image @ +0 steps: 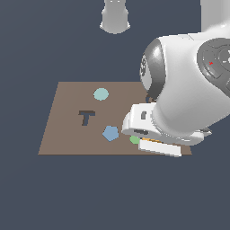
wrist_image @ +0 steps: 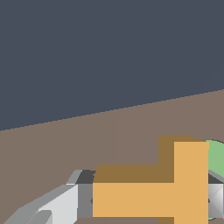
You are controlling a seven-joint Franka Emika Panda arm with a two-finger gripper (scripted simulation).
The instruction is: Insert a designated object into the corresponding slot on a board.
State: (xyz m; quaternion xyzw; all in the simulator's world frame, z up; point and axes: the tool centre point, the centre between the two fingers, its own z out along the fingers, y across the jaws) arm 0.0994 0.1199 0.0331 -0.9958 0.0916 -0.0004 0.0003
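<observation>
My claw (wrist_image: 151, 205) sits low over the near edge of the brown board (image: 67, 134), toward the exterior view's right, and most of it is hidden there behind my own bulky white arm (image: 188, 90). In the wrist view the orange T-shaped block (wrist_image: 162, 188) fills the space between my fingers (wrist_image: 57, 205): one grey-white finger shows against one end of its long bar, and a sliver of the other finger shows at the far side by its crossbar, so I am clamped on the block. In the exterior view only a thin orange edge of it peeks out under my hand, just beside the white finger housing. Right next to the block, half tucked behind its crossbar, lies the green heart (wrist_image: 215, 153); from the exterior view it appears as a small green patch at the foot of my claw, and I cannot tell whether block and heart touch. A little farther from my claw, toward the exterior view's left, the blue pentagon (image: 110, 133) lies flat on the board. Beyond that, well apart from my claw, is the dark T-shaped recess (image: 86, 117), open and unfilled. A pale teal disc (image: 101, 94) lies near the board's far edge. The board itself rests flat on the dark blue-grey bench (image: 27, 188).
</observation>
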